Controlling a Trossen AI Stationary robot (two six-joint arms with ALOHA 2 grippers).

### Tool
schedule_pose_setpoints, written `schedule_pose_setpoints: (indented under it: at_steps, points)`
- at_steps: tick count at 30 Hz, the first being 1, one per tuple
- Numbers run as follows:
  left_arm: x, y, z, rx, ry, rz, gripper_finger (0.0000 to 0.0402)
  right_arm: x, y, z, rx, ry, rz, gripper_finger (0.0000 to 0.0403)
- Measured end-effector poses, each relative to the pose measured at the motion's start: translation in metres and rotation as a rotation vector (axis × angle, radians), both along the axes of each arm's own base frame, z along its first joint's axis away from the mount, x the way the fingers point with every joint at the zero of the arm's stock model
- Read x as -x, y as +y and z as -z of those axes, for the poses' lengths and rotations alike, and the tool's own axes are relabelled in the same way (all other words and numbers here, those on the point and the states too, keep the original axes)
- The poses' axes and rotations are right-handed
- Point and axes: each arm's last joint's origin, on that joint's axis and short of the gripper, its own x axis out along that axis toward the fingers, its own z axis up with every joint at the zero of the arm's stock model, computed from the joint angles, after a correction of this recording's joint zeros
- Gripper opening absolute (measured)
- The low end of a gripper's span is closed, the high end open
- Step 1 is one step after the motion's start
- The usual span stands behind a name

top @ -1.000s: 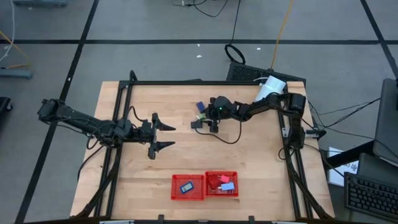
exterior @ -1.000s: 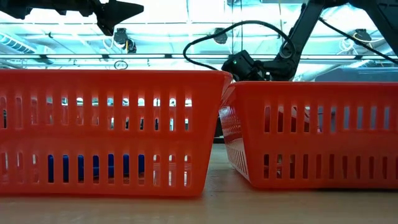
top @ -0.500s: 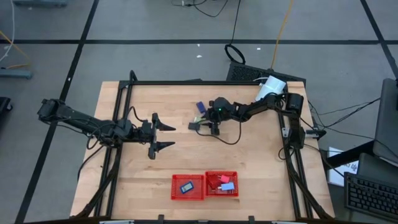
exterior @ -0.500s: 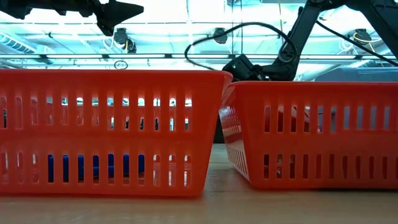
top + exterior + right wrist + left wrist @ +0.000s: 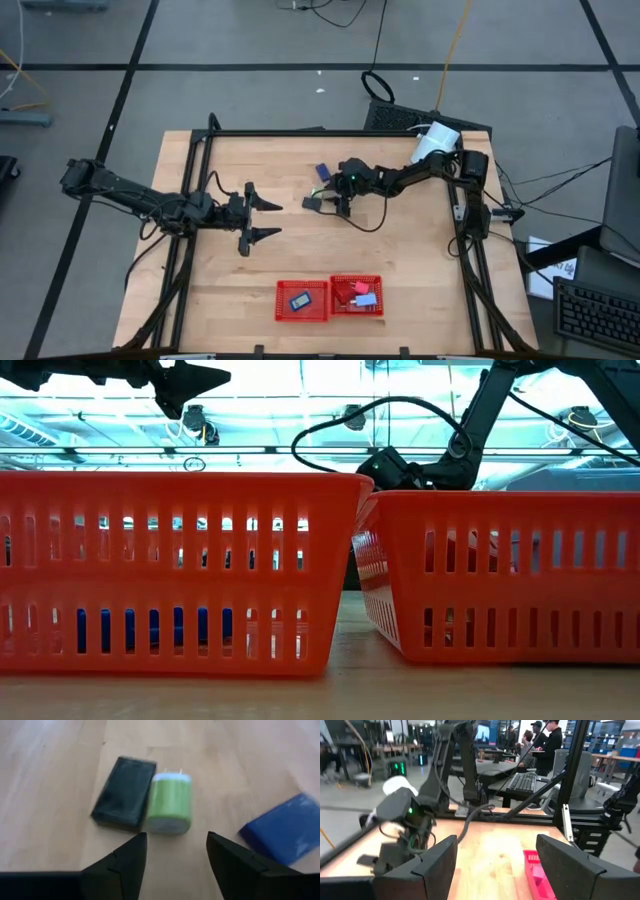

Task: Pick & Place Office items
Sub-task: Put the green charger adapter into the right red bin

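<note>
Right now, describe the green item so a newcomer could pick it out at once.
Start at the right end effector, open above the bare wood. Just beyond its tips lie three small items. The green plug is the middle one, with a black block against one side, a blue block apart on the other, and the only one with metal prongs.

Both arms were dark, slim and many-jointed, each ending in two black wedge-shaped fingers. The left gripper [image 5: 256, 217] wore pointed, tapering fingers [image 5: 572, 870] with flat matte faces. A black cable looped loosely from the right gripper [image 5: 318, 201], whose wrist housing carried a small green light.
</note>
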Motion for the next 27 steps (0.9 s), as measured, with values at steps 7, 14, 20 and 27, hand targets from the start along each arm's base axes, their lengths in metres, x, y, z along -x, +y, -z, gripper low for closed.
schedule_pose_setpoints:
  at_steps: [7, 14, 20, 27]
  points:
    - [-0.022, -0.004, 0.027, 0.034, 0.108, -0.098, 0.0269, 0.016, 0.013, -0.041, -0.149, 0.07, 0.033, 0.0212]
    - [-0.056, 0.006, 0.028, -0.084, 0.102, -0.351, 0.0269, 0.051, 0.051, -0.088, -0.29, -0.067, -0.162, 0.0203]
    - [-0.087, 0.033, 0.019, -0.048, 0.301, -0.39, 0.0269, 0.094, 0.081, -0.115, -0.27, -0.281, -0.245, 0.0201]
    - [-0.123, 0.083, 0.02, 0.119, 0.637, -0.341, 0.027, 0.133, 0.099, -0.127, -0.21, -0.51, -0.319, 0.0201]
